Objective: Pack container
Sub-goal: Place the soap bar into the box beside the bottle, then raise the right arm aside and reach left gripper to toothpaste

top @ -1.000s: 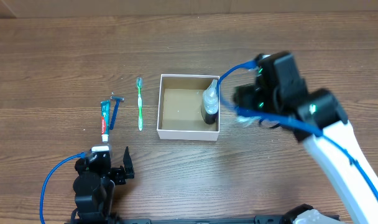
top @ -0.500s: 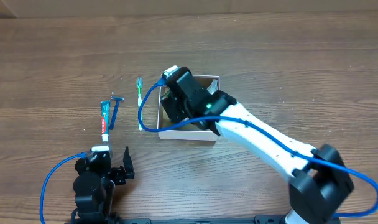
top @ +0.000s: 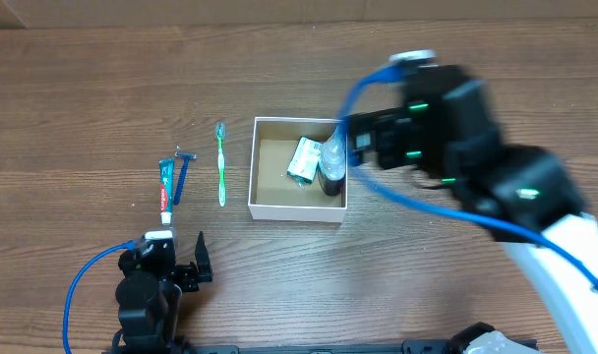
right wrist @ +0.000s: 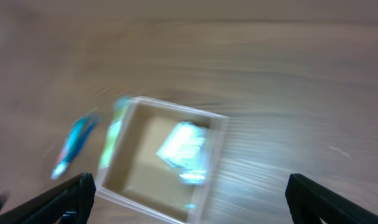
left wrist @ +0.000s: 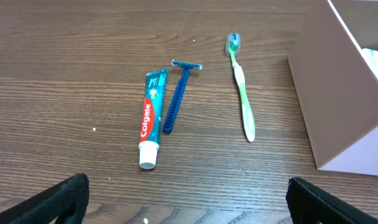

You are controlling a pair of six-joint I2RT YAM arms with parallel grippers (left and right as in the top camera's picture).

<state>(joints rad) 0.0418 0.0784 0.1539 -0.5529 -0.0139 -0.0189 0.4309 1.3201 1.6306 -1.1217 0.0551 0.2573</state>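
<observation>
Two items lay in the container point(top: 294, 210) at this moment, where a second earlier you had only one. A green-and-white packet point(top: 304, 159) had joined the dark bottle point(top: 331, 167) standing against the wall nearest the right edge of the table. The box itself had stayed put about mid-table.

Your right gripper point(right wrist: 189, 186) had swung in over the box and was already back toward the right edge, badly blurred from overhead. Its own camera showed the fingers spread wide with nothing between them, so I judge the packet was released cleanly. Your left gripper point(top: 177, 251) had not budged from the near edge, toward the left corner, and its fingers were also wide apart and empty.

Three toiletries remained on the wood between the box and the left edge: the toothbrush point(top: 221, 163), the razor point(top: 181, 175) and the toothpaste point(top: 165, 190), the last two just beside each other. You were roughly two-fifths through, and those three sat within easier reach of your left arm.
</observation>
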